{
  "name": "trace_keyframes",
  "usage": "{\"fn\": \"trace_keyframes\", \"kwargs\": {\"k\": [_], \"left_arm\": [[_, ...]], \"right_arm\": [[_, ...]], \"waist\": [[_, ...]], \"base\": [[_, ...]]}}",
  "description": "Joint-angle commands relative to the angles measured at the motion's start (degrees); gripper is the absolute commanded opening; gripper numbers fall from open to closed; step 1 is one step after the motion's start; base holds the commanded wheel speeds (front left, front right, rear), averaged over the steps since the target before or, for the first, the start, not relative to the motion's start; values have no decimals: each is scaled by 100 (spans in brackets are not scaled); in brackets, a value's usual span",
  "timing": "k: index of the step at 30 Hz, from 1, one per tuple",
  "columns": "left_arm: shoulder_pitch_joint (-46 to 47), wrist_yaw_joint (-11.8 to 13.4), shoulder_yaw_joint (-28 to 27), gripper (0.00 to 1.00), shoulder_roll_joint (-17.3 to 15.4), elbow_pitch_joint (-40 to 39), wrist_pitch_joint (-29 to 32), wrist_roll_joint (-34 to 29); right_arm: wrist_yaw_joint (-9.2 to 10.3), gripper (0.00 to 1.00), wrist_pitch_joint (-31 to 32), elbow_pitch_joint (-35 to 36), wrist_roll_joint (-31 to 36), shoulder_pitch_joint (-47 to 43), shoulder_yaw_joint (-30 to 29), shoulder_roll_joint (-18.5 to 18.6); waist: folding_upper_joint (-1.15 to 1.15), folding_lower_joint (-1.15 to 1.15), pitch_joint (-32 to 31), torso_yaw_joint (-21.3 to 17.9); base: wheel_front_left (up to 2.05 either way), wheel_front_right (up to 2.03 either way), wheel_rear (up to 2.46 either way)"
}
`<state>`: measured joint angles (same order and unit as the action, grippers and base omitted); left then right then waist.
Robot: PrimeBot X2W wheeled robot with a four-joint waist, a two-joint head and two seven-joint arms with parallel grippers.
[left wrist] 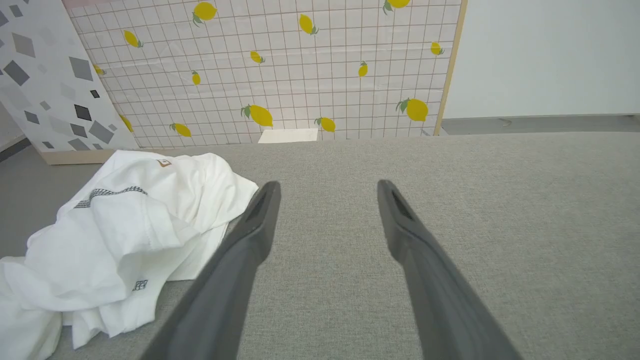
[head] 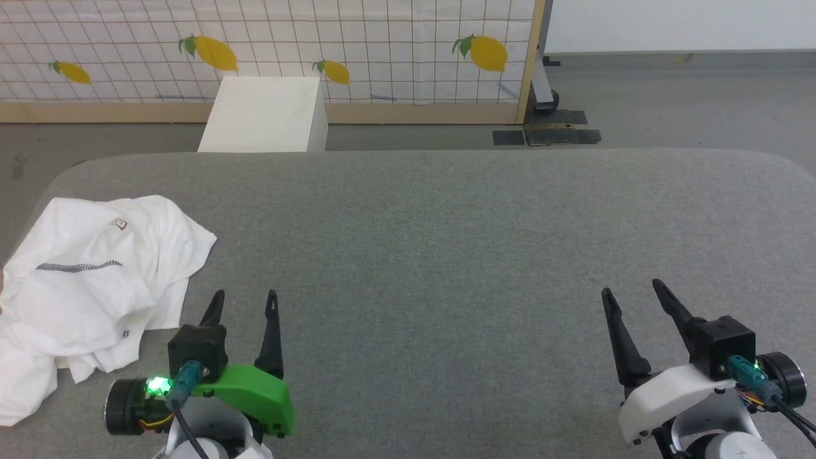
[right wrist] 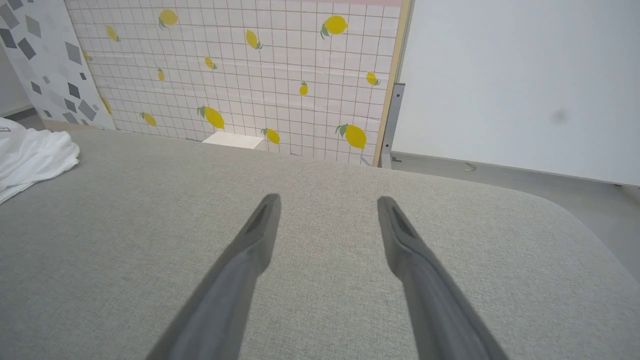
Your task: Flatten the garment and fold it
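Note:
The garment (head: 89, 280) is a white shirt lying crumpled at the left edge of the grey table (head: 446, 242), with a grey zigzag seam and a small brown-bordered patch facing up. It also appears in the left wrist view as a heap (left wrist: 120, 235) and at the far left of the right wrist view (right wrist: 30, 155). My left gripper (head: 245, 299) hovers open just right of the garment's near corner, holding nothing (left wrist: 325, 187). My right gripper (head: 631, 290) is open over bare table at the lower right, far from the garment (right wrist: 327, 200).
A white rectangular box (head: 264, 115) stands on the floor beyond the table's far edge. Behind it runs a lemon-print grid panel (head: 382, 51) on a wooden frame. Part of the garment hangs over the table's left edge.

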<state>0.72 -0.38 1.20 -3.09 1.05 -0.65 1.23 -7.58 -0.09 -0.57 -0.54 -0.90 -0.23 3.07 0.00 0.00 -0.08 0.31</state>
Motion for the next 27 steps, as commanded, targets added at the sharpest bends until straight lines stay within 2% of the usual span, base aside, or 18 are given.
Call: {"fn": "trace_keyframes", "kwargs": {"k": [1,27], "left_arm": [[78,58,45,100,0,41,-58,54],[198,271,207,100,-102,282,-372,369]], "right_arm": [[1,100,-55,-25,-38,17,-7,-2],[2,100,-224,-189,-175,107,74,-6]], "waist": [[0,0,-2,26],[0,0,-16,928]], "base": [[0,0,0],[0,0,0]]}}
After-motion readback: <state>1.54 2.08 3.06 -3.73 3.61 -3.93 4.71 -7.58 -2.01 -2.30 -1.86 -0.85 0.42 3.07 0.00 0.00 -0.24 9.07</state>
